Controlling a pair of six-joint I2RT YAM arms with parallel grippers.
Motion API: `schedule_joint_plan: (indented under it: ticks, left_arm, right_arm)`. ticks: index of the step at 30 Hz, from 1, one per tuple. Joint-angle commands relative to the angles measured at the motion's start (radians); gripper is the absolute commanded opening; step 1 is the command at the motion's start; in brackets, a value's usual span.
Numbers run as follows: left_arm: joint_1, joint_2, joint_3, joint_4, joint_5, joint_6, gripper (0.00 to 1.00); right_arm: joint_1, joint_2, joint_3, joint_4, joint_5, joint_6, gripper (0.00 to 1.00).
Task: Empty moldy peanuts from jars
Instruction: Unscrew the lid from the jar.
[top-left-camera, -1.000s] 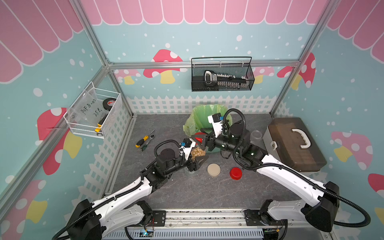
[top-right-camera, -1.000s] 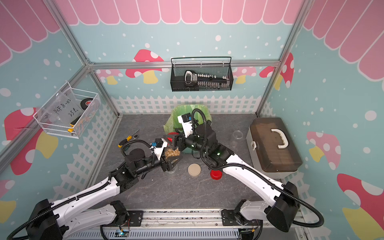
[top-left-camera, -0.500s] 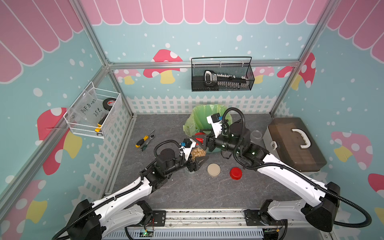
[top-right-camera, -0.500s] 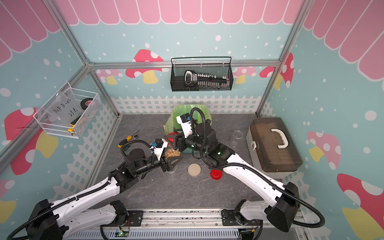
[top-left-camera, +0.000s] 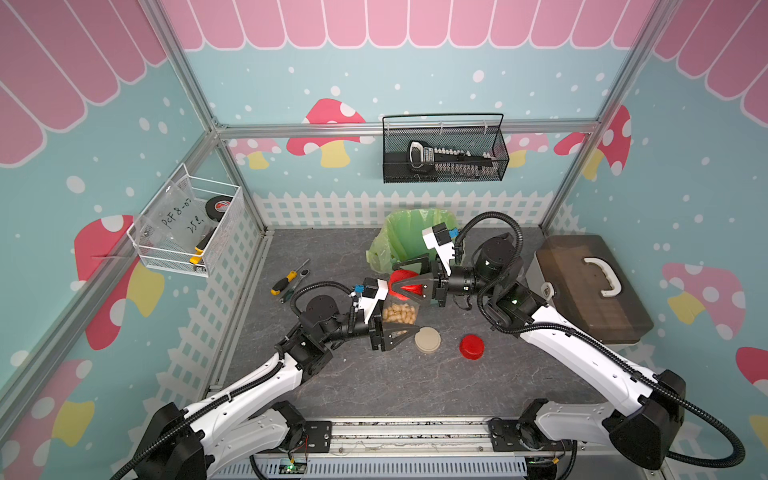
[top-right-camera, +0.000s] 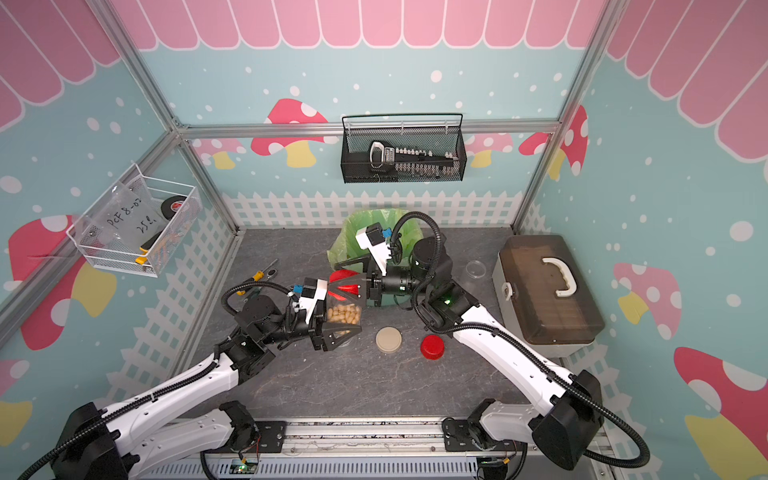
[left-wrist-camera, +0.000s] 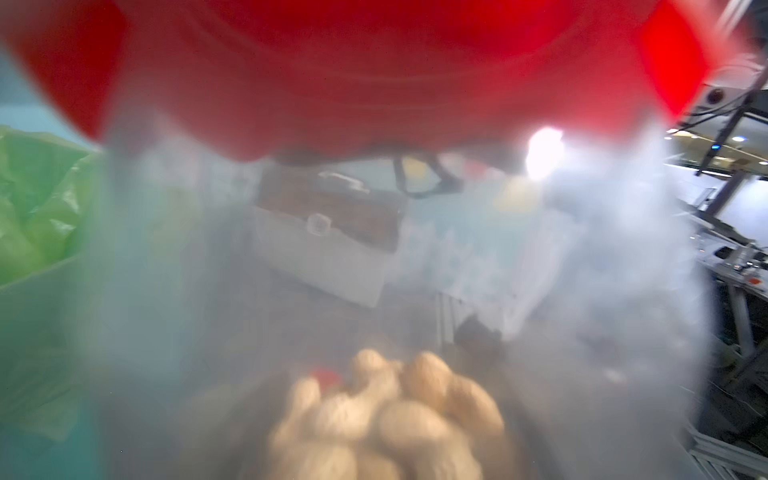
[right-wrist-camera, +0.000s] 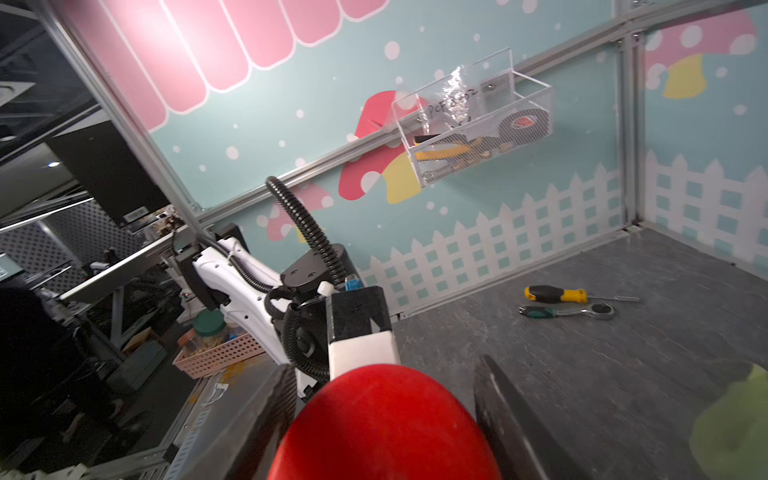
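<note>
Just in front of the green-bagged bin (top-left-camera: 405, 243), over the grey tabletop (top-left-camera: 415, 386), the left claw (top-left-camera: 395, 327) is clamped on the jar (top-left-camera: 401, 308), with the moldy peanuts (top-right-camera: 344, 314) heaped at the end away from its lid. Over the past second the one change in grip is at the right claw (top-left-camera: 415, 283). Its jaws stood wider a moment ago and have now drawn together onto the red lid (right-wrist-camera: 386, 428), pinching it from both sides, while both arms have risen and turned with the jar between them. I read that as the grip for unscrewing being made, with the twist to follow. A beige lid (top-left-camera: 427, 340) and a spare red lid (top-left-camera: 471, 346) lie loose nearby, which suggests this is the last jar to open. Whether the lid has begun to turn cannot be told. The left wrist view is a blur through the jar wall, and the left claw's far finger is hidden under its camera housing. The right wrist view shows only part of the lid, and something clear beneath the left claw is too faint to name.
</note>
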Motion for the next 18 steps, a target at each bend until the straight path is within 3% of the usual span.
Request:
schedule_joint_plan:
  ticks: [1,7,12,15,18]
  left_arm:
    - [0.010,0.010,0.004,0.095,0.081,-0.040,0.33]
    - [0.010,0.004,0.005,0.083,0.079,-0.032,0.33]
    - [0.012,-0.022,-0.005,0.052,0.021,-0.006,0.33]
    - [0.011,-0.036,-0.012,0.038,-0.025,0.007,0.33]
    - [0.012,-0.045,-0.015,0.022,-0.074,0.022,0.33]
  right_arm:
    - [0.007,0.013,-0.022,0.105,-0.168,0.057,0.56]
    - [0.005,0.019,-0.024,0.102,-0.189,0.048,0.61]
    - [0.000,0.008,-0.013,0.004,-0.131,-0.010,0.85]
    - [0.000,0.001,0.002,-0.078,-0.080,-0.058,0.94]
    - [-0.001,-0.002,0.007,-0.110,-0.056,-0.074,0.97]
